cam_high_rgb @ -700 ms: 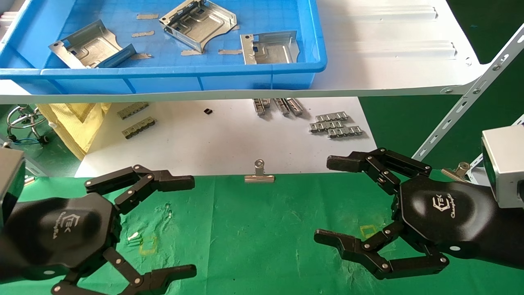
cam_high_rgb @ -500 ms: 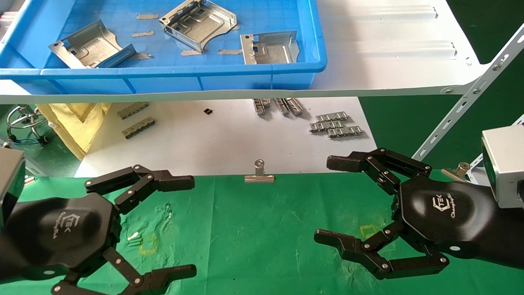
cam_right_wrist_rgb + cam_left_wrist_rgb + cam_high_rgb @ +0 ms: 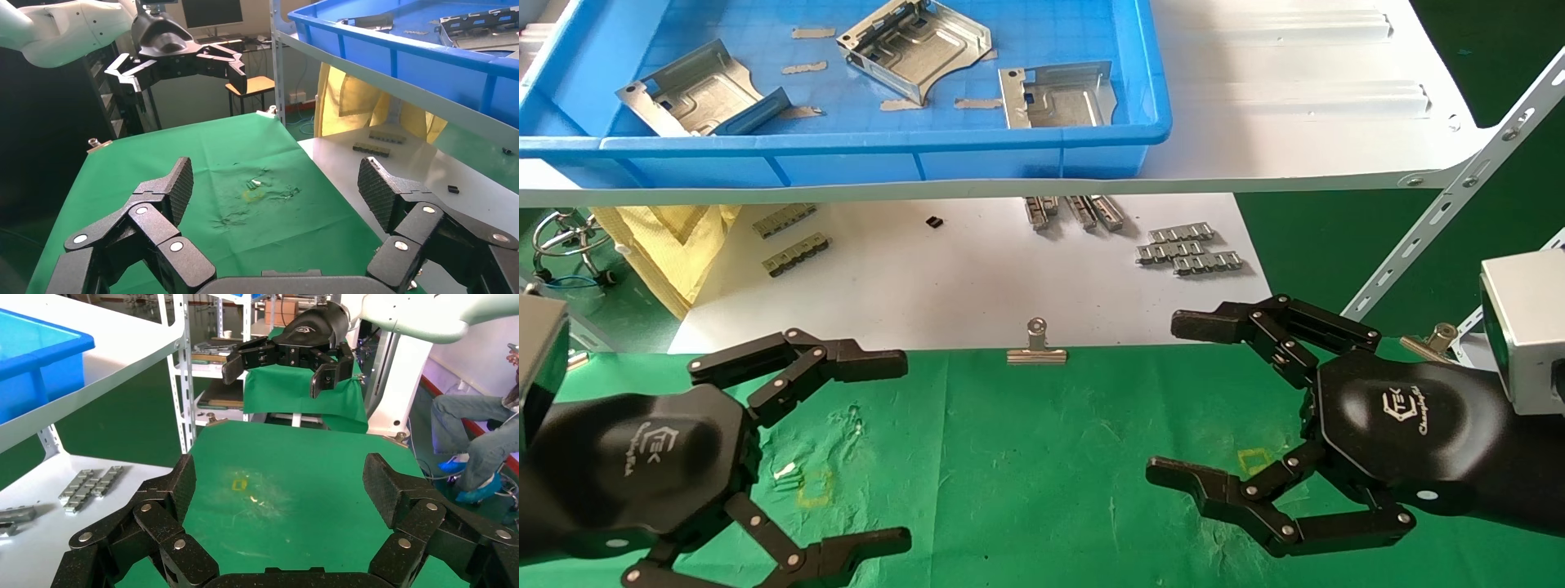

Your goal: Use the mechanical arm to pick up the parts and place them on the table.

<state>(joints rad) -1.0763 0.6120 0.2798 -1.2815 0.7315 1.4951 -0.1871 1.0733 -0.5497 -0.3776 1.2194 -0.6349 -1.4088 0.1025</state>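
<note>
The green table (image 3: 1026,457) has nothing on it to pick yet. Up above it, on the white shelf (image 3: 1295,122), sits a big blue bin (image 3: 911,151), and the three shiny parts (image 3: 1058,96) lie inside, far ahead of and higher than both hands. The left gripper (image 3: 891,445) and right gripper (image 3: 1169,396) are held well above the table, fingers spread wide, holding nothing. The rightmost part looks closer to the right gripper. Each black palm has a white logo; the small words are too tiny to read.
</note>
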